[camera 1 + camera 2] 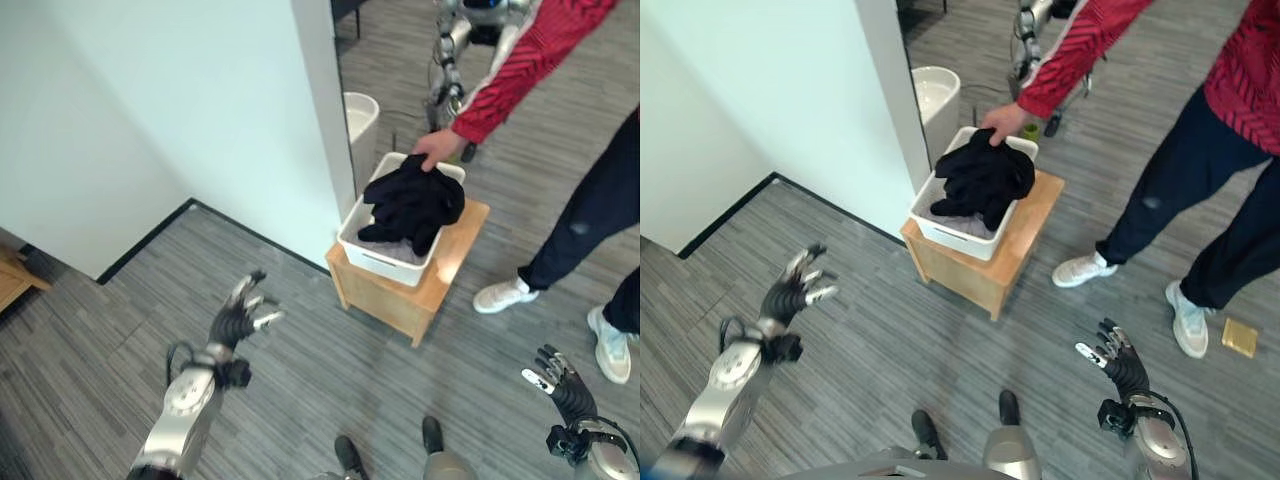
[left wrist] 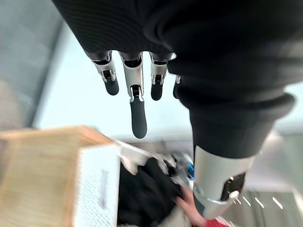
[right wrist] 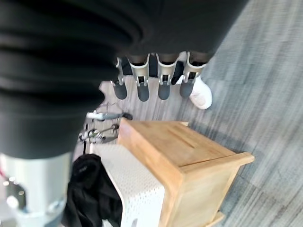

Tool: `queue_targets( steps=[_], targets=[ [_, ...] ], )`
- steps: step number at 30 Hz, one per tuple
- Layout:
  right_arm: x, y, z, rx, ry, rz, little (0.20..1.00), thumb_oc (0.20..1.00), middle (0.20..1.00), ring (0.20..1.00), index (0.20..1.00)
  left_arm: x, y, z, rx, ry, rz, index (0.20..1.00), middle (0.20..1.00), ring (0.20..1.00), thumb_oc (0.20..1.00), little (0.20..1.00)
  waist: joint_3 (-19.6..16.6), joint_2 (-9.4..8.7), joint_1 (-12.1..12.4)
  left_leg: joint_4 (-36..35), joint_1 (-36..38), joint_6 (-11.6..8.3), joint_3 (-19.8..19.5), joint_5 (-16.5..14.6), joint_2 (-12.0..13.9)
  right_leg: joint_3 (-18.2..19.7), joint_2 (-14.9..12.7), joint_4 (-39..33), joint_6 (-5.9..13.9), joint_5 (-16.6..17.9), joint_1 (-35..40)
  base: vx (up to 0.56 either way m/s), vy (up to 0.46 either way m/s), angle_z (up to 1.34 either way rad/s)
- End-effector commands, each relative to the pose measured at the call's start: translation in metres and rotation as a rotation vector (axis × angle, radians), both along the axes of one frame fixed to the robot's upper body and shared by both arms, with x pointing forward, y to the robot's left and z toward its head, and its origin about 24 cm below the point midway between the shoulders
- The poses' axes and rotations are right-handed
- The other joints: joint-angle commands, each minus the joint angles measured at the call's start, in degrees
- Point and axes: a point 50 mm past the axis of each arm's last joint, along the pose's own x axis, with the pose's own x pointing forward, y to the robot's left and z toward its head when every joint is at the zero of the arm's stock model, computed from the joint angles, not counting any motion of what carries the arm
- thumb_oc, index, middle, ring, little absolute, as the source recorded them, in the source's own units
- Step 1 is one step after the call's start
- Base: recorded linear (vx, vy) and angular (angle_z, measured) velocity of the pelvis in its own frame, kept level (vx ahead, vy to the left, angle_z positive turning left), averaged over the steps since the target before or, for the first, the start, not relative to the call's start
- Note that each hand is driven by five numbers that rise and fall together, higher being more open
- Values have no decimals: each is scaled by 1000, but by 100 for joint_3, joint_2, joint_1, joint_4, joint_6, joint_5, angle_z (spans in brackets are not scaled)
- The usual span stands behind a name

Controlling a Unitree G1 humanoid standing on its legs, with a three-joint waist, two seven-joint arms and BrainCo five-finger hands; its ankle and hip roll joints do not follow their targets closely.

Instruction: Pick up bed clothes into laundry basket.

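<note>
One white laundry basket [image 1: 385, 262] holds black clothes [image 1: 412, 203]; left hand [image 1: 240, 315] and right hand [image 1: 560, 385], both released, hover well apart.

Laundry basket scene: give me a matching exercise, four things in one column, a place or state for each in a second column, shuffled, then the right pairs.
Things:
1. black clothes
2. white laundry basket
3. left hand
4. person's hand

Places or states:
A. stands on the wooden table
B. raised over the floor, fingers relaxed, holding nothing
C. piled in the basket
D. on the basket's far end, touching the clothes

Pairs: 1-C, 2-A, 3-B, 4-D
</note>
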Motion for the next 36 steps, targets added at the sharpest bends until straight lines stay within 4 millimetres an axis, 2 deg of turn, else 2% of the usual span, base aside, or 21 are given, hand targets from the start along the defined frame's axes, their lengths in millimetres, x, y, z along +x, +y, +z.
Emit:
queue_targets(
  steps=[1,3,4,5,6,7,10,14,23,36],
  targets=[
    [17,-4,20,-30,-118,23,1000,1000,1000,1000,1000,17,-4,16,-90,-104,-16,1000,1000,1000,1000,1000,-144,10,45,72,249,-532,-93,256,755,-375,-286,146,269,20,138,25,-1,7],
    [18,-3,20,-30,-118,26,1000,1000,1000,1000,1000,11,-3,11,-113,-86,-3,1000,1000,1000,1000,1000,-166,-3,75,72,285,-525,-112,247,749,-408,-288,149,270,6,186,15,-4,7],
    [19,-1,20,-22,-120,29,1000,1000,1000,1000,1000,-3,-2,-3,-165,-36,38,1000,1000,1000,1000,1000,-216,-37,149,72,346,-494,-157,233,742,-447,-275,192,252,-51,259,13,-13,8],
    [18,-1,20,-22,-119,30,1000,1000,1000,1000,1000,-3,-2,-4,-165,-35,39,1000,1000,1000,1000,1000,-214,-37,143,72,351,-494,-160,232,741,-450,-276,193,253,-54,267,12,-11,10],
    [14,-1,15,-4,-103,24,1000,1000,1000,1000,1000,-15,-3,-17,-204,8,78,1000,1000,1000,1000,1000,-254,-69,193,72,420,-467,-197,207,723,-466,-273,247,241,-122,330,0,2,12],
    [14,-1,15,-4,-103,24,1000,1000,1000,1000,1000,-15,-3,-17,-204,8,78,1000,1000,1000,1000,1000,-252,-68,191,72,425,-467,-198,206,722,-467,-274,249,242,-125,335,10,3,13],
    [7,1,7,43,-76,16,1000,1000,1000,1000,1000,-28,-9,-37,-293,74,142,1000,1000,1000,1000,1000,-301,-106,244,72,534,-425,-242,169,699,-519,-277,365,210,-234,444,14,-2,5],
    [4,9,1,80,-57,20,1000,1000,1000,1000,1000,-34,-20,-54,-339,140,183,1000,1000,1000,1000,1000,-362,-161,278,72,636,-389,-319,142,678,-577,-275,502,178,-347,538,3,-5,1],
    [23,27,7,81,-100,86,1000,1000,1000,1000,1000,-15,-32,-52,-326,126,173,1000,1000,1000,1000,1000,-449,-217,326,72,687,-356,-420,148,669,-647,-270,595,156,-406,606,0,-16,4],
    [22,33,3,96,-84,95,1000,1000,1000,1000,1000,-14,-28,-48,-316,110,194,1000,1000,1000,1000,1000,-471,-235,336,72,656,-333,-476,125,636,-648,-288,625,165,-383,569,0,0,0]
  ],
)
